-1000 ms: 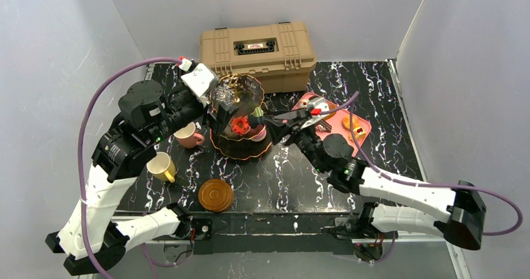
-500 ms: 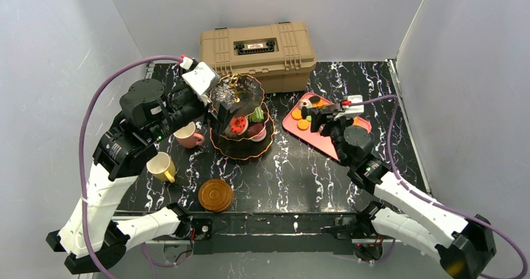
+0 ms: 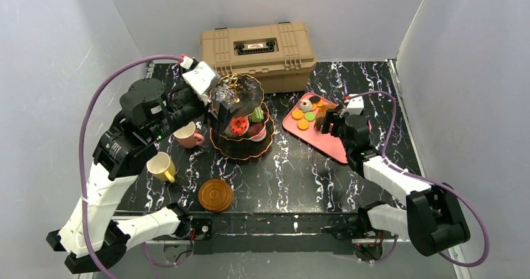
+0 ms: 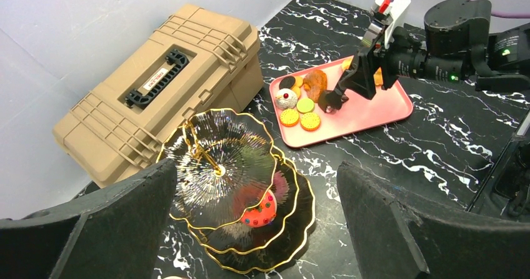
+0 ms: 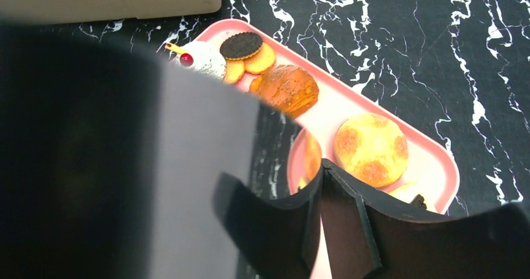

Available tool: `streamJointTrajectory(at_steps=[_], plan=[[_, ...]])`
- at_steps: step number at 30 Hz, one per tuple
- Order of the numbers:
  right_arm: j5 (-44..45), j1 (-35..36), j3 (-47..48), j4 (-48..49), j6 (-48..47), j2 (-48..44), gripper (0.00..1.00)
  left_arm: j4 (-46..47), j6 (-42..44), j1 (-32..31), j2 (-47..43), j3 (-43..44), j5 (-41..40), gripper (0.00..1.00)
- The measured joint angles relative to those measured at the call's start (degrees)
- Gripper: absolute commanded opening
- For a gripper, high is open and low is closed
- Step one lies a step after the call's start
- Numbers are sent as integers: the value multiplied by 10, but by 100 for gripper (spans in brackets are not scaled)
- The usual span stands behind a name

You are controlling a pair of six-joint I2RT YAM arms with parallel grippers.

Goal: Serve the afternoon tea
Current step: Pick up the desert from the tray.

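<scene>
Marbled black table (image 3: pixel 294 172) holds a three-tier black stand (image 4: pixel 244 147), gold-rimmed and scalloped; left claw (image 4: pixel 256 167) gapes wide, right claw (image 5: pixel 322 172) has its fingers pressed together.

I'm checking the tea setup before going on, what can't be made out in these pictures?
1. Right wrist view: a blurred dark shape close to the lens fills the left, hiding much of the pink rectangular tray.
2. Left wrist view: the top tier of the black three-tier scalloped stand with gold rims covers most pastries below.
3. Left wrist view: the right arm's fingers overlap a dark item on the tray, too small to identify.
</scene>
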Motion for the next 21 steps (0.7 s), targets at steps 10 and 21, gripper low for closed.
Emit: streamJointTrajectory(at_steps=[10,21], plan=[[-82,-35,0,60,-3,80,77,-2,0,0,2,0,3,98],[-115,-37,12,71,-26,97,54,-2,0,0,3,0,4,98]])
